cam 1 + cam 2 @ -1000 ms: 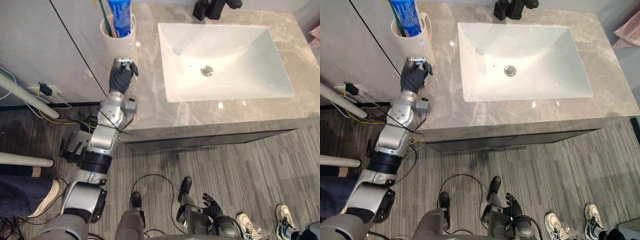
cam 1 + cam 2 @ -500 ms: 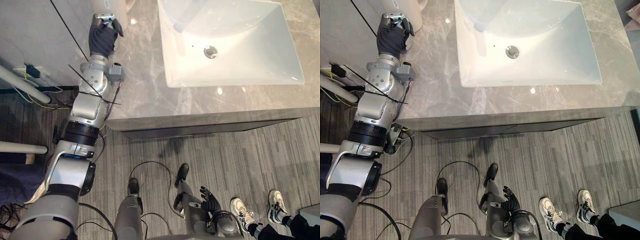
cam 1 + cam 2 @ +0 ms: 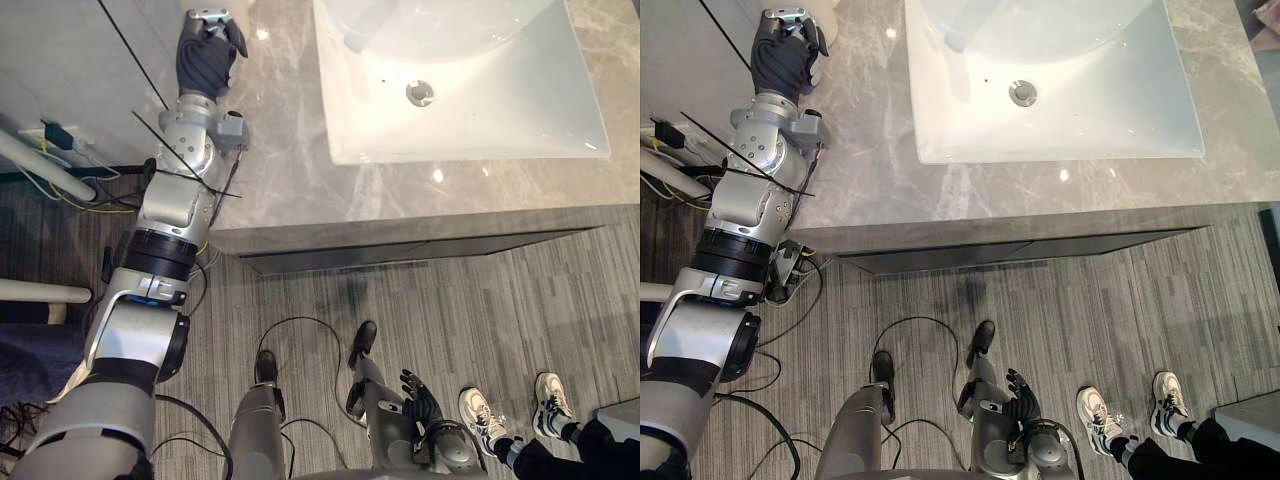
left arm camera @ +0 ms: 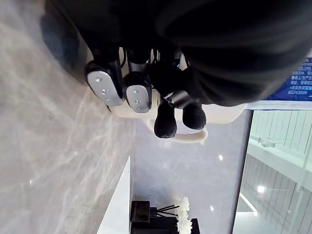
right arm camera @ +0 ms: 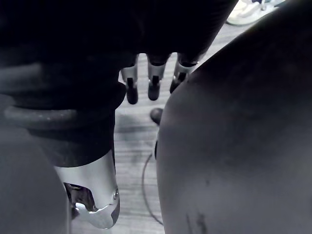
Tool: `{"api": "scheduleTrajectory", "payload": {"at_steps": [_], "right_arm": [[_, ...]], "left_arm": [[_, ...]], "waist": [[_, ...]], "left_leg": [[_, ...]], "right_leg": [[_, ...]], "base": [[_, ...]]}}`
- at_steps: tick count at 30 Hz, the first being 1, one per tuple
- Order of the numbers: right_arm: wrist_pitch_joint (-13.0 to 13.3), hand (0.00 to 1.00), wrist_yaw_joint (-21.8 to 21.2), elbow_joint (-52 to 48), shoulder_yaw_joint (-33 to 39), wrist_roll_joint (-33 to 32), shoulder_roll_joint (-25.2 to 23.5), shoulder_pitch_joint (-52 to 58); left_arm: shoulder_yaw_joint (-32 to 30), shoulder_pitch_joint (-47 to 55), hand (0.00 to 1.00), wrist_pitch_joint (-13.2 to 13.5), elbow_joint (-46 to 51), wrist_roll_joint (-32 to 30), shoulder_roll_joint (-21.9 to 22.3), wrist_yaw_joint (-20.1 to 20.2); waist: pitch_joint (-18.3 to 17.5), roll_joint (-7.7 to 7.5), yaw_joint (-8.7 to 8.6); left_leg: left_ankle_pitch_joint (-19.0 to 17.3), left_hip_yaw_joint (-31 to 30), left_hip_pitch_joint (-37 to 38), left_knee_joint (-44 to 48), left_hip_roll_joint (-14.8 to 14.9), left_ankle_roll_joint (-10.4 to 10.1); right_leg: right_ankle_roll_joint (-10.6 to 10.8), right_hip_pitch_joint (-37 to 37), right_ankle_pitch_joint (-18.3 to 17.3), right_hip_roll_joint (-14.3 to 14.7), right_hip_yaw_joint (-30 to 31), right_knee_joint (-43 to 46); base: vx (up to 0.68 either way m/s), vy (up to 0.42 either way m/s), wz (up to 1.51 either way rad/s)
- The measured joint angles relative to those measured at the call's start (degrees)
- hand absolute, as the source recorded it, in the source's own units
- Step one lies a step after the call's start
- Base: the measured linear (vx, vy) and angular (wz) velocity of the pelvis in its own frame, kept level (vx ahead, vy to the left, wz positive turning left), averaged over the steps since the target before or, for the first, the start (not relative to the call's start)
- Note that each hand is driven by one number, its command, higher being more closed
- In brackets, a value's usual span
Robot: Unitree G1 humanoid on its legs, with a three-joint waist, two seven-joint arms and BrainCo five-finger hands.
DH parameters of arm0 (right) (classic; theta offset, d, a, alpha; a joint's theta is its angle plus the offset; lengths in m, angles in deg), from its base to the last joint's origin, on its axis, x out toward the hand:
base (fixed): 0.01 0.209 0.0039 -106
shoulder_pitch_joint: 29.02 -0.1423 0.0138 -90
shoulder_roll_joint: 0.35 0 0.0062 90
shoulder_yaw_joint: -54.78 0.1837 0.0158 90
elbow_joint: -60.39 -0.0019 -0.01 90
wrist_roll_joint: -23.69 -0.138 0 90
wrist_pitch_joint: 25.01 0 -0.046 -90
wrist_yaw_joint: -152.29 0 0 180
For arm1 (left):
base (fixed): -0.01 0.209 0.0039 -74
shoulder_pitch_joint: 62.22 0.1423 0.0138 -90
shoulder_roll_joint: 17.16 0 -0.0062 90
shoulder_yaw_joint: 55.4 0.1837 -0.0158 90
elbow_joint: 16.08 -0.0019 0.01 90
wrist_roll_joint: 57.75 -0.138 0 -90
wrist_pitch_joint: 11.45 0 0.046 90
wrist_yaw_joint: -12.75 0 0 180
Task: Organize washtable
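My left hand (image 3: pixel 205 60) rests at the back left corner of the grey marble counter (image 3: pixel 275 160), its fingers (image 4: pixel 104 87) curled with nothing seen inside them. Just past the fingertips in the left wrist view stands a cream cup (image 4: pixel 222 113) with a loop handle (image 4: pixel 189 140). The blue tube (image 4: pixel 302 78) shows at its mouth. I cannot tell whether the fingertips touch the cup. My right hand (image 3: pixel 420 393) hangs low beside the robot over the floor, fingers (image 5: pixel 152 80) straight and empty.
A white rectangular sink (image 3: pixel 480 100) with a metal drain (image 3: pixel 419 93) fills the counter's right part. A black holder with white flowers (image 4: pixel 163 219) stands further along the counter. A person's shoes (image 3: pixel 485 420) stand on the striped floor at lower right.
The whole picture has shifted, so the cup has slid out past the top edge of the eye views. My left hand stays curled beside the cup. The right hand hangs as before.
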Motion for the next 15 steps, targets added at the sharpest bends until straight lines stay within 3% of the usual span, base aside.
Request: {"api": "scheduleTrajectory", "payload": {"at_steps": [4,8,15], "right_arm": [[-0.04,0.00,0.02,0.24,0.05,-0.09,-0.10,-0.01],[-0.15,0.00,-0.10,1.29,0.19,-0.03,-0.13,-0.20],[-0.28,0.00,-0.96,5.42,2.44,0.06,1.35,-0.58]], "left_arm": [[3.35,0.12,1.00,-0.03,0.52,-0.84,-0.37,0.12],[4.04,6.49,1.00,0.04,12.02,-2.83,-2.90,2.38],[-4.48,26.70,1.00,0.44,26.36,-3.47,-2.29,3.85]], "waist": [[0.03,0.06,0.01],[-0.09,0.39,0.90],[-3.45,4.94,3.34]], "left_leg": [[0.00,-1.16,1.48,-0.04,-0.01,0.00],[-0.01,-1.22,4.68,-1.42,-0.07,-0.01],[-0.01,-2.43,10.67,-4.54,-0.04,-0.14]], "right_leg": [[0.04,2.16,-0.06,0.06,-1.13,0.00],[0.35,4.87,-1.15,0.04,-1.34,0.00],[2.23,10.27,-2.33,0.26,-2.85,0.02]], "base": [[0.01,0.045,0.10],[0.01,0.053,0.03],[0.07,0.034,0.09]]}}
